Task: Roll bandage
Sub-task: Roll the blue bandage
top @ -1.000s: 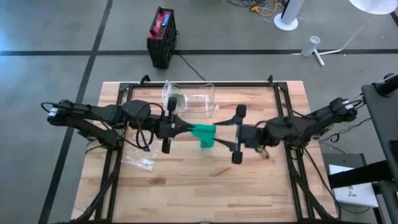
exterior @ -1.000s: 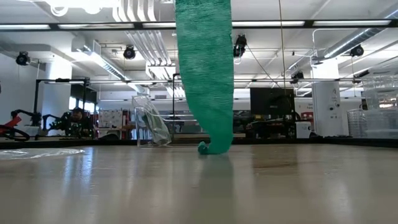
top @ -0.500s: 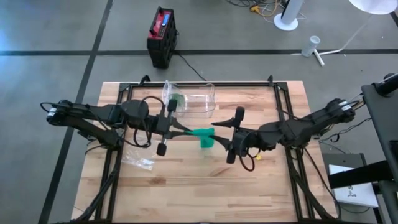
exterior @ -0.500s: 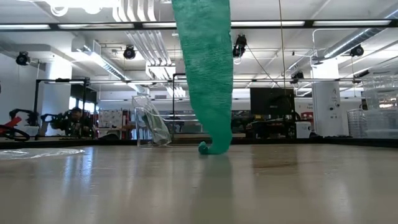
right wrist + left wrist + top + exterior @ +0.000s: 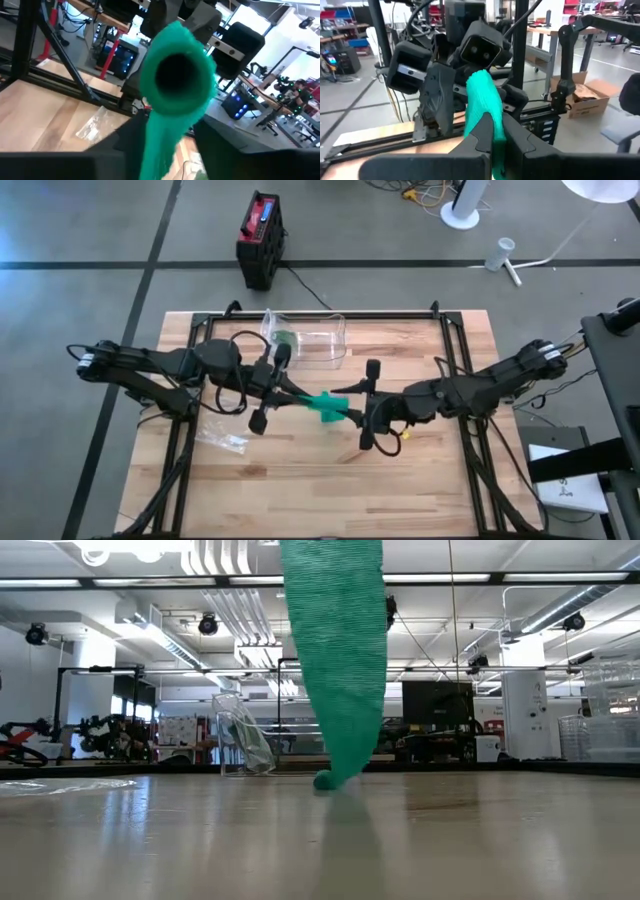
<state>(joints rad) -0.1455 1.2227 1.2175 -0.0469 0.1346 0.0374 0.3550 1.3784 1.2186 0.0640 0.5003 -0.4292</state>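
A green bandage is partly wound into a roll (image 5: 325,406) that hangs in the air over the table's middle. Its loose strip (image 5: 335,650) hangs down from the roll, and the strip's lower end (image 5: 327,780) rests on the table. My left gripper (image 5: 303,397) reaches in level from the table's left and is shut on the roll. My right gripper (image 5: 347,406) comes in level from the right and is open. The roll's hollow end (image 5: 176,75) faces it, and its fingers stand on either side of the hanging strip (image 5: 156,145). My left gripper pinches the roll's left end (image 5: 492,132) between its two fingers. The fingers lie level, pointing toward the table's right, along the roll. The roll sticks out beyond the fingertips, lifted clear, with the loose strip hanging below it down to the table.
A clear plastic box (image 5: 310,340) with something green inside stands at the far middle and also shows in the low view (image 5: 240,735). A clear plastic bag (image 5: 225,438) lies near the left arm. A small yellow thing (image 5: 408,432) hangs under the right arm.
My left gripper has rolled about its own line, staying in place and turning the roll with it. My right gripper has moved down and toward the table's left, up to the roll. The hanging strip has twisted a little, with its lower end still on the table.
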